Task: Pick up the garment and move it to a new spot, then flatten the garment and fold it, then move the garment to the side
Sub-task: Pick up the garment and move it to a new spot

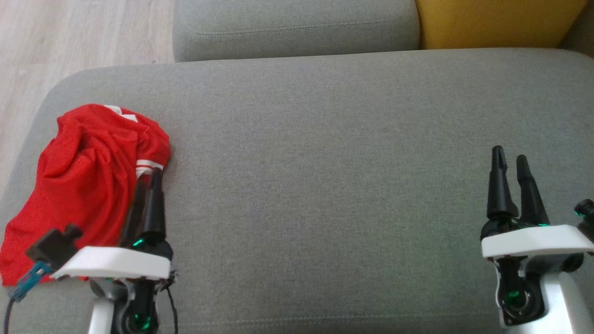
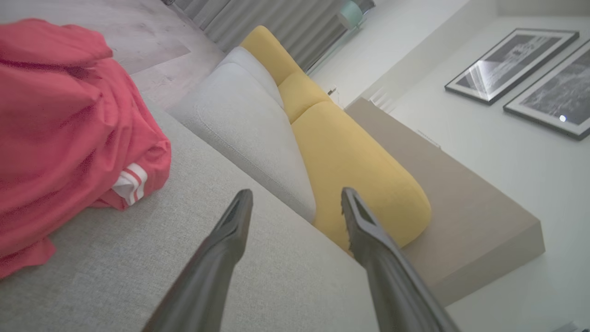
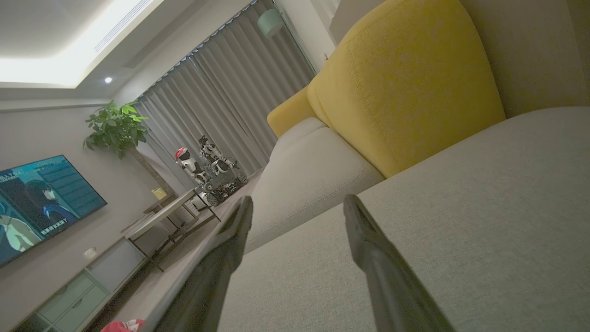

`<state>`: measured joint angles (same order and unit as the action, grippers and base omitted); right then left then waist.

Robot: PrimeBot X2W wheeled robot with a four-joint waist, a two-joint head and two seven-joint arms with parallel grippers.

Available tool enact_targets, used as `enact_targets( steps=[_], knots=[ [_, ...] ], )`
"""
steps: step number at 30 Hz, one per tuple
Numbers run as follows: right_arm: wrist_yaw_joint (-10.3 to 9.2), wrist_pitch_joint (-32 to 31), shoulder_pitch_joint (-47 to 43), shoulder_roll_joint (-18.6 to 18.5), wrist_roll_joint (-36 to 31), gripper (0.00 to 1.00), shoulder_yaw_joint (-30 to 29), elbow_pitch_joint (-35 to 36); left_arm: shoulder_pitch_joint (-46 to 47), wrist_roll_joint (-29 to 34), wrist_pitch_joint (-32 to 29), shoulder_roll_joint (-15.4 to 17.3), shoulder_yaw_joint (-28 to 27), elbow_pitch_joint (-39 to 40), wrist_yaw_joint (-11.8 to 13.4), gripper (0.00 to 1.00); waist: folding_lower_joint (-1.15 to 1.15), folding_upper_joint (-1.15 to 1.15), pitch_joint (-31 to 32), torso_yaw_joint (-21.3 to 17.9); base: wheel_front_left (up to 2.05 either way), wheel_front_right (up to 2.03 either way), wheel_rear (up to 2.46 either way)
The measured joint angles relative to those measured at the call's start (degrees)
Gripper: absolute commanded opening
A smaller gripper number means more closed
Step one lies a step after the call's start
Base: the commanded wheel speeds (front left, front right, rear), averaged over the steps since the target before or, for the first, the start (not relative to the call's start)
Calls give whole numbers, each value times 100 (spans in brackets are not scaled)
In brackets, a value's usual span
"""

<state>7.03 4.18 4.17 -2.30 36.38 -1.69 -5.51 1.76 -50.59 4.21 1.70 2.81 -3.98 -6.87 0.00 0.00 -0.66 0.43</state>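
A crumpled red garment (image 1: 88,185) with white-striped trim lies in a heap at the left end of the grey sofa seat (image 1: 325,185). My left gripper (image 1: 151,180) stands just at the heap's right edge, fingers pointing away from me. In the left wrist view the garment (image 2: 60,129) lies to the left of the left gripper (image 2: 296,197), whose jaws are open with nothing between them. My right gripper (image 1: 510,157) hovers open over bare seat at the far right, well away from the garment. The right wrist view shows the right gripper (image 3: 298,202) empty, with a scrap of the red garment (image 3: 122,326) at the bottom edge.
A grey back cushion (image 1: 297,28) and a yellow cushion (image 1: 496,21) line the far side of the seat. Wooden floor (image 1: 69,32) lies beyond the seat's rounded left edge. Across the room are a TV (image 3: 41,203), a plant (image 3: 115,129) and a low table (image 3: 170,216).
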Motion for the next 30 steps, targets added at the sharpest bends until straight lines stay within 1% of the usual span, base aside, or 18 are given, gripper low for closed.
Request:
enact_targets(
  steps=[7, 10, 14, 17, 18, 30],
  knots=[
    [1, 96, -1, -1, -771, 100, 104, -14, 1, 850, 123, 9, 249, -11, 8, 100, 0, 0, -11, -34, 0, 0, 0],
    [1, 142, -1, -1, -1072, 100, 118, -52, 6, 1310, 165, 74, 422, -19, 80, 100, 0, 0, -11, -45, 0, 0, 0],
    [1, 198, -1, -2, -1458, 100, 158, -83, 47, 1859, 234, 256, 723, 1, 343, 100, 0, 0, -16, -56, 0, 0, 0],
    [1, 257, -1, -2, -1752, 100, 189, -82, 119, 2096, 254, 371, 945, -1, 536, 100, 0, 0, -17, -54, 0, 0, 0],
    [1, 257, -1, -2, -1752, 100, 189, -82, 119, 2096, 254, 371, 945, -1, 536, 100, 0, 0, -17, -54, 0, 0, 0],
    [1, 445, -1, -4, -2596, 100, 304, -168, 283, 3031, 479, 845, 1850, -202, 1200, 100, 0, 0, -12, -17, 0, 0, 0]
  ],
)
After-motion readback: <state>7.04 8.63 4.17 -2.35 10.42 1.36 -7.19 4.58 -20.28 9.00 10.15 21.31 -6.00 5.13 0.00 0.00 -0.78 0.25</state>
